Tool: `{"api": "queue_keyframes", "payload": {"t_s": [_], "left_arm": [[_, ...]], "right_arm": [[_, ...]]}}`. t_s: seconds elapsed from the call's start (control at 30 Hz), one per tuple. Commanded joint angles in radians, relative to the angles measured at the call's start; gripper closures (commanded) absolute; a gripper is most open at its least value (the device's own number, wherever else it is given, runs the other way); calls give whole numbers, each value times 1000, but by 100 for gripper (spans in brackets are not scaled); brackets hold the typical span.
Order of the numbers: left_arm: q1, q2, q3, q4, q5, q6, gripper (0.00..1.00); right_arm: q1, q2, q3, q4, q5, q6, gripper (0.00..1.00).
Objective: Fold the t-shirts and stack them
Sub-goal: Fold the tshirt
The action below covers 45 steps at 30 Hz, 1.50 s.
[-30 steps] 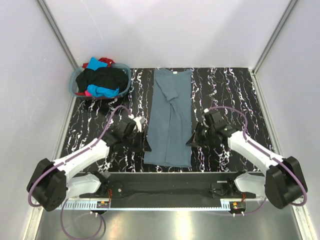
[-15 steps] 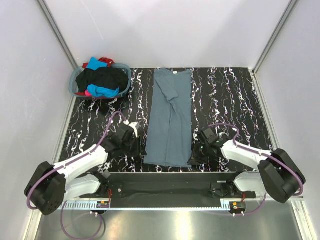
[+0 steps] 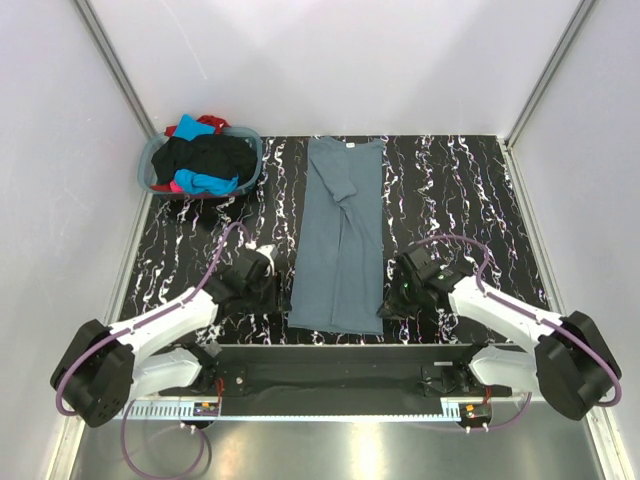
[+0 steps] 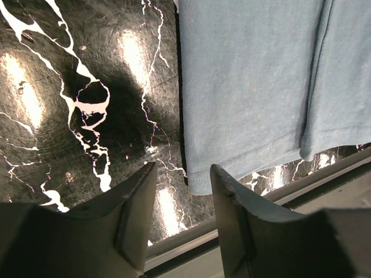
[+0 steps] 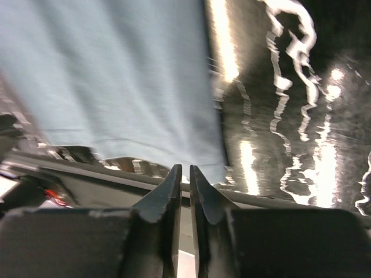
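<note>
Seen from above, the slate blue-grey t-shirt (image 3: 340, 240) is laid out lengthwise on the marbled table (image 3: 450, 190). Its near hem lies between the left gripper (image 3: 272, 290) and the right gripper (image 3: 390, 300). Only this view shows the basket (image 3: 150, 172), well beyond the left gripper, in which a black tee (image 3: 205, 155) and a turquoise tee (image 3: 188, 128) are heaped. The jaws cannot be read from above.

In the left wrist view the left gripper (image 4: 183, 169) is seen with its fingers apart, and the hem corner lies just ahead between the tips, unclamped. The right wrist view is blurred. There the right gripper (image 5: 184, 169) is drawn almost together, with only a thin slit left. The hem edge lies just beyond its tips, and whether any fabric is nipped cannot be told. The collar is cut off in both wrist views.
</note>
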Motion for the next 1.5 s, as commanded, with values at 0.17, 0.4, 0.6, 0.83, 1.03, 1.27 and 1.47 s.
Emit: {"api": "queue_keyframes", "payload": {"t_s": [0.17,0.4,0.6,0.83,1.03,1.27,1.47], "left_arm": [[-19,49,31,11,7,23,51],[-25,67,-12,80,67,-4,49],[-30,95,-46,97,53,-24,53],[-43,102,-50,100,56,-23,64],[-48,85,-62,94,56,-26,69],[-47,73,-75,90,58,-32,69],[-56,55,-75,70,49,-35,64]], "right_arm": [[6,-31,11,-100,65,20,66],[8,-25,-24,-22,32,-1,58],[8,-26,-101,46,-1,22,59],[11,-22,-133,99,-11,30,60],[12,-34,-141,104,-15,45,61],[14,-84,-144,93,-13,74,59],[15,-149,-149,93,-7,96,58]]}}
